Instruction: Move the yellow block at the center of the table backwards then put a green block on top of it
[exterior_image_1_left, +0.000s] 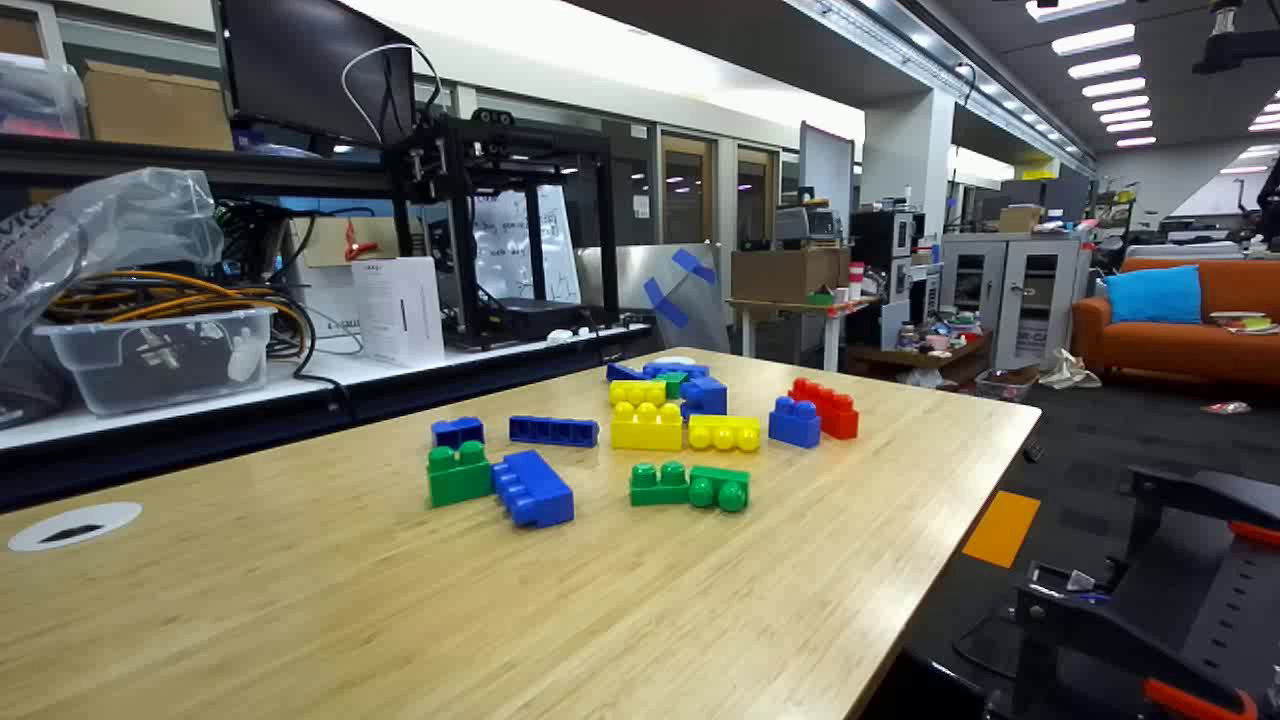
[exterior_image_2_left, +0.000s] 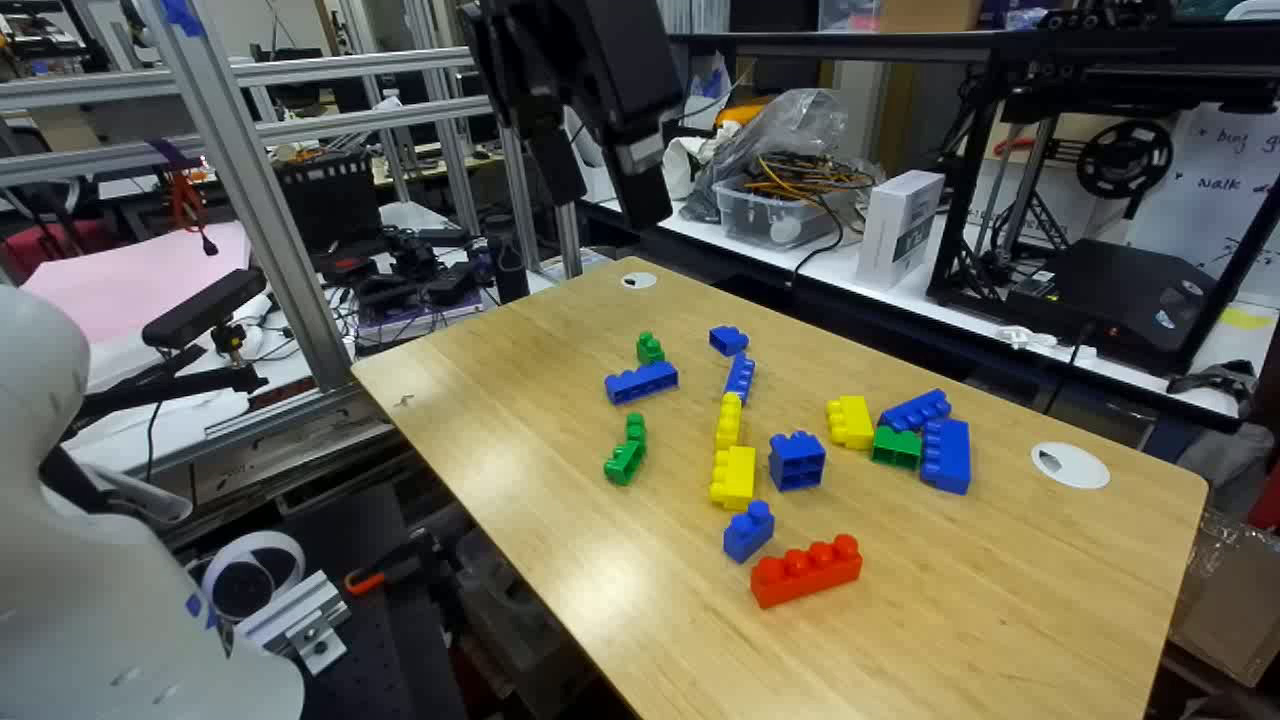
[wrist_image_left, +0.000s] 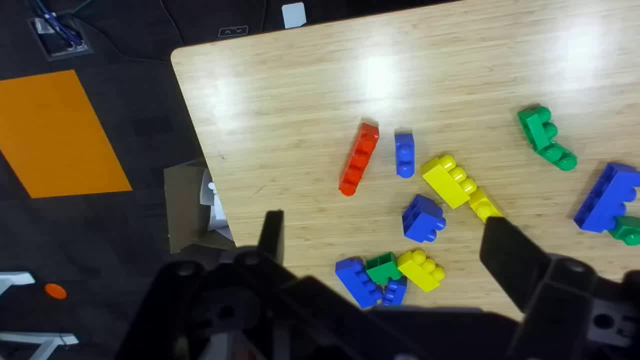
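The yellow block (exterior_image_1_left: 646, 427) stands with studs up near the middle of the light-wood table (exterior_image_1_left: 480, 600). It also shows in an exterior view (exterior_image_2_left: 728, 420) and, partly behind a finger, in the wrist view (wrist_image_left: 484, 202). A second yellow brick (wrist_image_left: 445, 182) lies on its side against its end. A small green block (exterior_image_1_left: 658, 485) stands studs up, touching a green brick on its side (exterior_image_1_left: 718, 488). This green pair shows in the wrist view too; I cannot tell which is the task's. My gripper (wrist_image_left: 385, 224) is open and empty, high above the table; its fingers also show in an exterior view (exterior_image_2_left: 610, 205).
A blue brick (exterior_image_2_left: 797, 460) lies close to the yellow pair. A small blue brick (exterior_image_2_left: 749, 530) and a red brick (exterior_image_2_left: 806, 570) are at one side. A third yellow brick (exterior_image_2_left: 850, 422) sits with green and blue bricks. Another green brick (exterior_image_1_left: 458, 475) touches a blue one (exterior_image_1_left: 535, 488).
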